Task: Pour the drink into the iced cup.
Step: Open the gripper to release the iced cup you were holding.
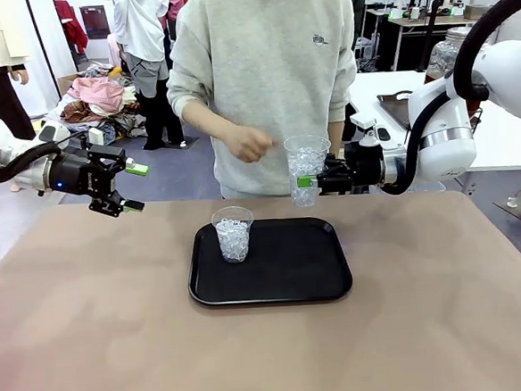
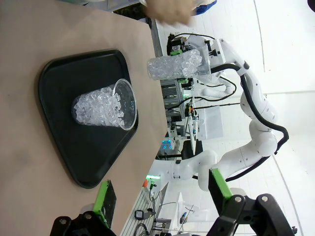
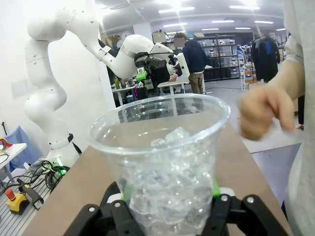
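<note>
In the front view, a flat black tray (image 1: 283,265) with round corners lies in the middle of the smooth tan table (image 1: 448,325). The cup on the tray (image 1: 234,234) stands on its left part. It is clear plastic, wider at the top, and full of lumpy ice. Right of the middle, the right gripper (image 1: 308,181) is squeezed onto the held cup (image 1: 307,161), which is also clear and full of ice. It holds the cup upright in the air above the table's far edge. The person's hand (image 1: 250,144) is curled just to the left of it. At the left side, the left gripper (image 1: 133,186) has its fingers spread wide with nothing in them.

The left wrist view is turned sideways. The left gripper (image 2: 162,201) has its green pads far apart at the bottom. The cup on the tray (image 2: 106,105) is left of the middle. The held cup (image 2: 174,66) is in the upper middle.

In the right wrist view, the held cup (image 3: 162,147) sits in the middle, and its round rim is shiny. Black fingers with green pads (image 3: 127,189) press on both sides of it. The person's hand (image 3: 263,110) is blurry at the right.
</note>
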Available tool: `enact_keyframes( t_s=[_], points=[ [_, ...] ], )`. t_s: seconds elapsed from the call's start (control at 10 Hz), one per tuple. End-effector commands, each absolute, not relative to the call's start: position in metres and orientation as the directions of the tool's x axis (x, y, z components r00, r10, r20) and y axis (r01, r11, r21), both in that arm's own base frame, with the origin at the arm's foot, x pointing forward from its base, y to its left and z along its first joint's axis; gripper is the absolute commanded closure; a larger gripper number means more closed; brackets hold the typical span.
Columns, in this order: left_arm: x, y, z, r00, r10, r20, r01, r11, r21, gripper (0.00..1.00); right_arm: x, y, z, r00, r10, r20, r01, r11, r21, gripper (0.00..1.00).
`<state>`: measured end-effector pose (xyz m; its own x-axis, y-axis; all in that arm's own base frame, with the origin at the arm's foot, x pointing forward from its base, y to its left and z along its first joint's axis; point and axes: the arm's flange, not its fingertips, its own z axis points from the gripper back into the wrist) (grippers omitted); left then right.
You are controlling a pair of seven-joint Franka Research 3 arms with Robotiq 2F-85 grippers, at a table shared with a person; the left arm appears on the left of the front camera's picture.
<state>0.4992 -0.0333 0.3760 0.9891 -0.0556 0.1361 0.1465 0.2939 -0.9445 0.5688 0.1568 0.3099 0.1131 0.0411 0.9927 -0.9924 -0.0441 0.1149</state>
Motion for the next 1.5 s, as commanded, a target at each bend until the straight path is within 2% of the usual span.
enact_keyframes(
  t_s=[0.0,1.4],
  points=[
    [0.4981,-0.0334,0.3785,0.989,-0.052,0.141,0.15,0.297,-0.943,0.0,0.5688,0.1572,0.3153,0.102,0.04,0.994,-0.994,-0.045,0.104,0.34],
    [0.4981,-0.0334,0.3785,0.989,-0.052,0.141,0.15,0.297,-0.943,0.0,0.5688,0.1572,0.3153,0.102,0.04,0.994,-0.994,-0.045,0.104,0.34]
  ],
)
